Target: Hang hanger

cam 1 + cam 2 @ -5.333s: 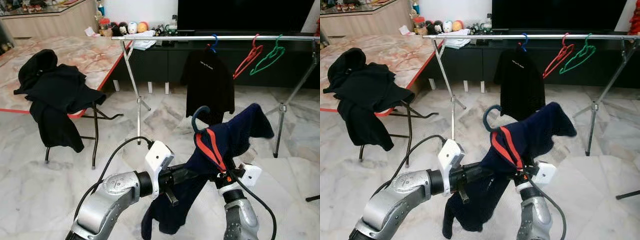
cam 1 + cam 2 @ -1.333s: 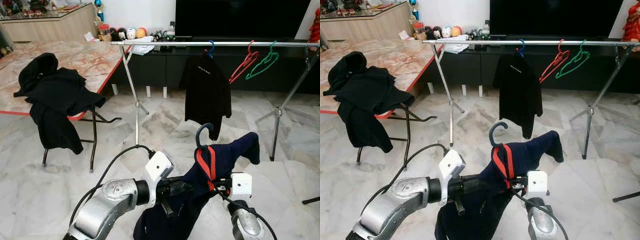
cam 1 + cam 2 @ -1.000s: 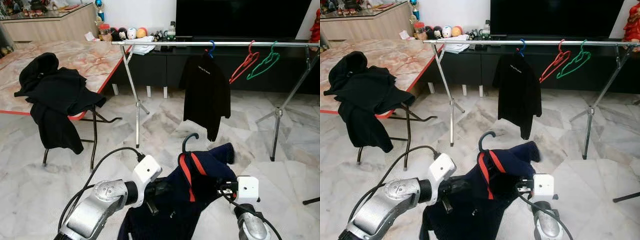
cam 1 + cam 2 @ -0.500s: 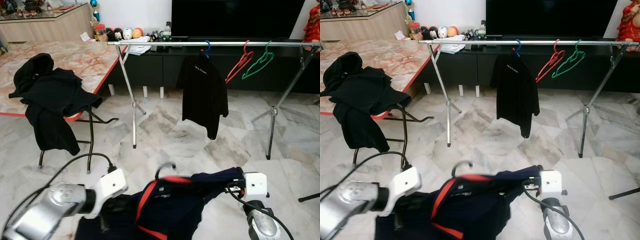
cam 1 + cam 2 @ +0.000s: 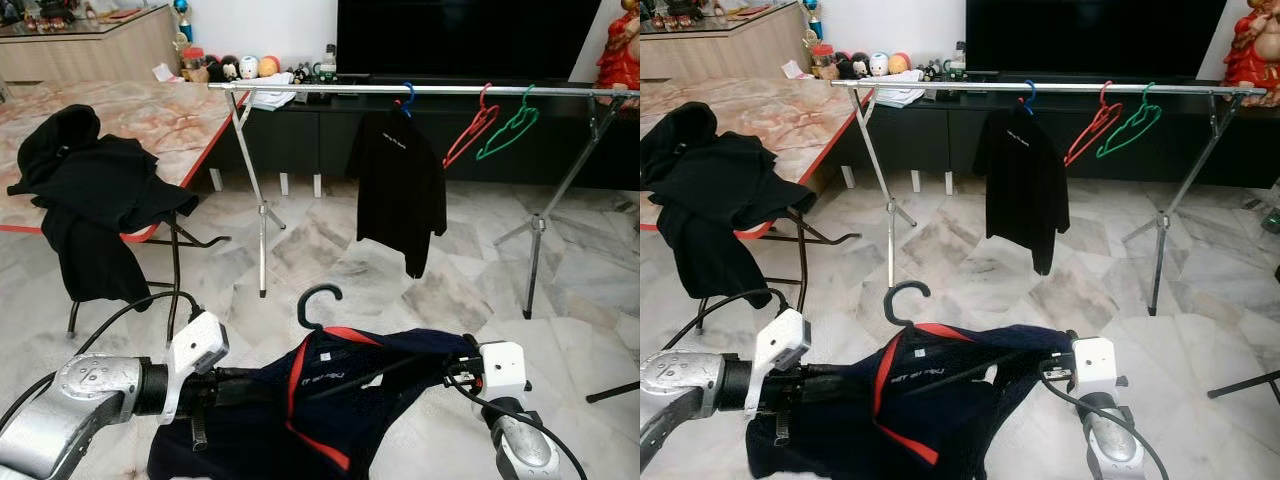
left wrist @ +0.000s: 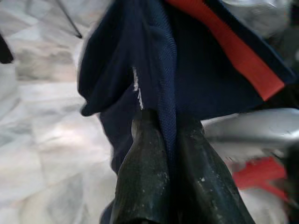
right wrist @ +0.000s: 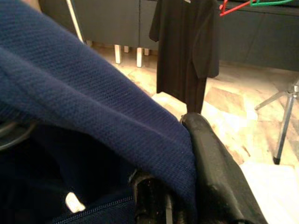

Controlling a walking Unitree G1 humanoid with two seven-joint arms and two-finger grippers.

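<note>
Marble floor [image 5: 330,270]; rail [image 5: 420,89] ahead bearing black shirt [image 5: 402,190], red hanger [image 5: 470,125], green hanger [image 5: 508,124]. Left pincer [image 6: 161,140] and right pincer [image 7: 187,140] both clamp navy garment [image 5: 330,400] on its hanger [image 5: 316,300].

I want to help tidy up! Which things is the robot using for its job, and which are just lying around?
For the job:
navy shirt on its dark hanger
left gripper and right gripper, both pinching the shirt
clothes rail

Just lying about:
black clothes on the table
red hanger
green hanger
</note>
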